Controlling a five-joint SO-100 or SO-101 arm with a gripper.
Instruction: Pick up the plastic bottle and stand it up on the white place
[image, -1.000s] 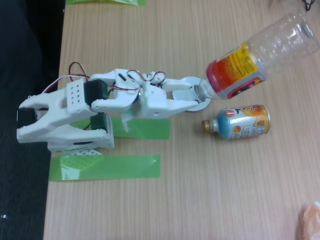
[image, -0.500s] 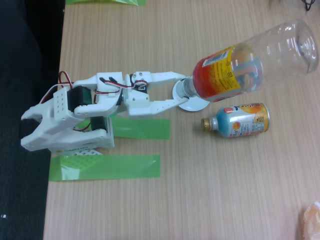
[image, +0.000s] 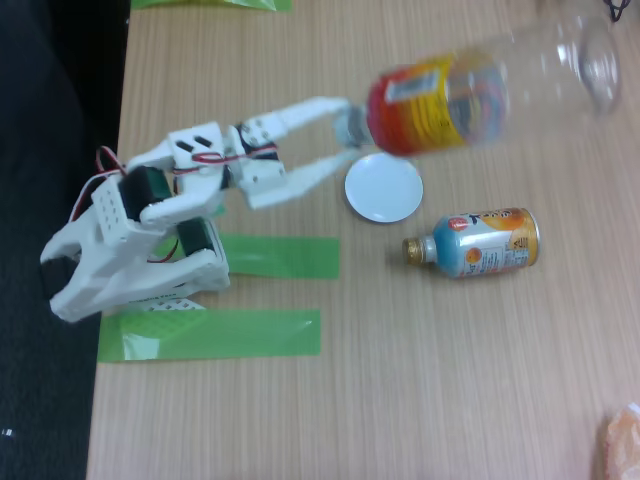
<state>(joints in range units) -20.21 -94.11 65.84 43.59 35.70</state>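
Observation:
The plastic bottle (image: 440, 100) is a long clear one with a red, orange and yellow label. It hangs blurred above the table near the top of the fixed view, its base pointing right. My white gripper (image: 348, 130) is shut on its neck end, which is hidden between the fingers. The white place (image: 383, 187) is a small round plate lying flat on the wood, just below the bottle's neck and lower finger in the picture. The whole plate is in sight.
A shorter blue-and-orange bottle (image: 478, 243) with a gold cap lies on its side right of and below the plate. Two green tape strips (image: 210, 333) lie by the arm's base. The table's left edge (image: 118, 150) drops to dark floor.
The gripper has moved up and left in the picture, still holding the bottle. The plate, half hidden under the gripper before, now lies in full view. The short bottle has not moved.

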